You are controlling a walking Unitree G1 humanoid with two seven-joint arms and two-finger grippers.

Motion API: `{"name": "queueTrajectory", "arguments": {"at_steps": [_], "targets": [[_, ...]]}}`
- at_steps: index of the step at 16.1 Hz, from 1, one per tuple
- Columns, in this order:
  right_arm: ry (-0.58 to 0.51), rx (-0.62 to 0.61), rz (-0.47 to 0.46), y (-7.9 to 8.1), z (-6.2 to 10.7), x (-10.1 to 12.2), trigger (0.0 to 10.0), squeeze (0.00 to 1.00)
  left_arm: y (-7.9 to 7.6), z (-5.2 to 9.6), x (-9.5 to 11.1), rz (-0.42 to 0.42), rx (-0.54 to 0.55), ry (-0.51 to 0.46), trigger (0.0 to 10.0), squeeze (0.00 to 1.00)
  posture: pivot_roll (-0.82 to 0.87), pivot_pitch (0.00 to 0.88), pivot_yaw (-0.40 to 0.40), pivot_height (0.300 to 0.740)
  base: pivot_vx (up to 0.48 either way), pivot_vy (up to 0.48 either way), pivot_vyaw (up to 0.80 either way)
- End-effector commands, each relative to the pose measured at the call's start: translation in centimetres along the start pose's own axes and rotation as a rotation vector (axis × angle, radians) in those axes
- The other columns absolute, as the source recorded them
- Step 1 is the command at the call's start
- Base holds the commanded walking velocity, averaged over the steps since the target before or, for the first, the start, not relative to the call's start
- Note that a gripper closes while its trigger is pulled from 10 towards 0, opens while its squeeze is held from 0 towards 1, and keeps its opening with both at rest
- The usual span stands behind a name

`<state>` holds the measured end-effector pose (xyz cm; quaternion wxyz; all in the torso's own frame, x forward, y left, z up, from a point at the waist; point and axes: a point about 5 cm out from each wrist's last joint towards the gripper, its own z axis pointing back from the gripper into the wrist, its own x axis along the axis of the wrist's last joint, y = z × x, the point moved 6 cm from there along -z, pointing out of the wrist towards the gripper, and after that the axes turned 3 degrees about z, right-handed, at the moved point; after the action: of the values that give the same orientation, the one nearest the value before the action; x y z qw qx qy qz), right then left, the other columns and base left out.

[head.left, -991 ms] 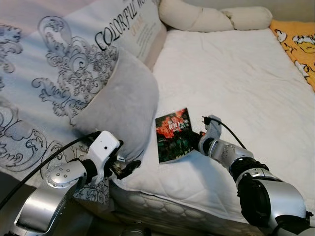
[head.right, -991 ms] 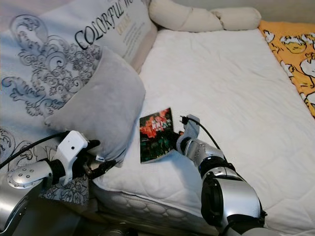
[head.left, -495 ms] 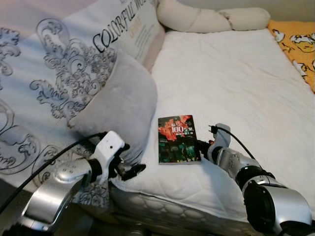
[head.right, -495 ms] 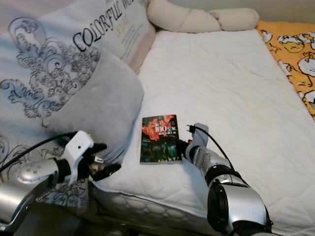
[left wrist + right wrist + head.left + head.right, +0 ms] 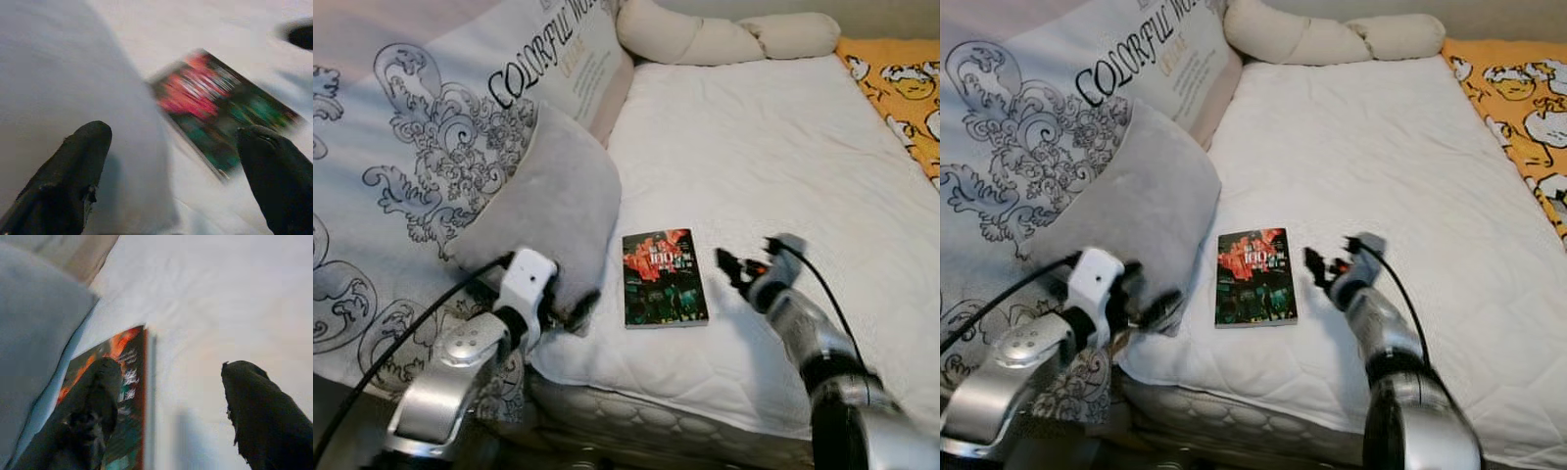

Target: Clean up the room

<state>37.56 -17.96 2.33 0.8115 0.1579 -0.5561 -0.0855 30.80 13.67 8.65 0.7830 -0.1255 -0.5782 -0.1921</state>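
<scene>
A book with a red and green cover lies flat on the white mattress, near its front edge. My right gripper hovers just right of the book, open, with nothing between its fingers. In the right wrist view the book lies beside one finger. My left gripper is open at the lower corner of the grey pillow. In the left wrist view the blurred book lies ahead, with the grey pillow beside it.
A large patterned cushion printed "COLORFUL" leans behind the grey pillow on the left. A cream bolster lies along the far end of the mattress. An orange patterned blanket covers the far right edge.
The right gripper held the book tilted, laid it flat, then let go and drew back to the right. The left gripper moved in closer to the grey pillow.
</scene>
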Motion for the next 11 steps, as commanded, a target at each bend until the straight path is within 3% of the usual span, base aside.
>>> {"name": "queueTrajectory", "arguments": {"at_steps": [1,6,7,11], "targets": [[-0.069,-0.011,0.057,0.9,0.4,1.4,10.0,1.00,1.4,0.4,0.5,0.011,0.094,-0.030,10.0,0.00,0.02,0.000,0.096,0.740,0.000,-0.480,0.00],[-0.234,-0.042,0.196,2.6,2.9,3.4,10.0,1.00,2.3,1.5,0.0,0.047,0.201,-0.048,10.0,0.00,0.00,0.000,0.074,0.740,0.000,-0.480,0.00],[-0.244,-0.078,0.188,2.5,3.9,3.1,10.0,1.00,2.8,1.8,-0.2,0.049,0.246,-0.054,10.0,0.00,0.00,0.000,0.044,0.740,0.000,-0.480,0.00],[-0.236,-0.130,0.190,2.0,5.4,2.9,10.0,1.00,3.2,2.0,-0.3,0.072,0.290,-0.060,10.0,0.00,-0.02,0.000,0.064,0.740,0.000,-0.480,0.00]]}}
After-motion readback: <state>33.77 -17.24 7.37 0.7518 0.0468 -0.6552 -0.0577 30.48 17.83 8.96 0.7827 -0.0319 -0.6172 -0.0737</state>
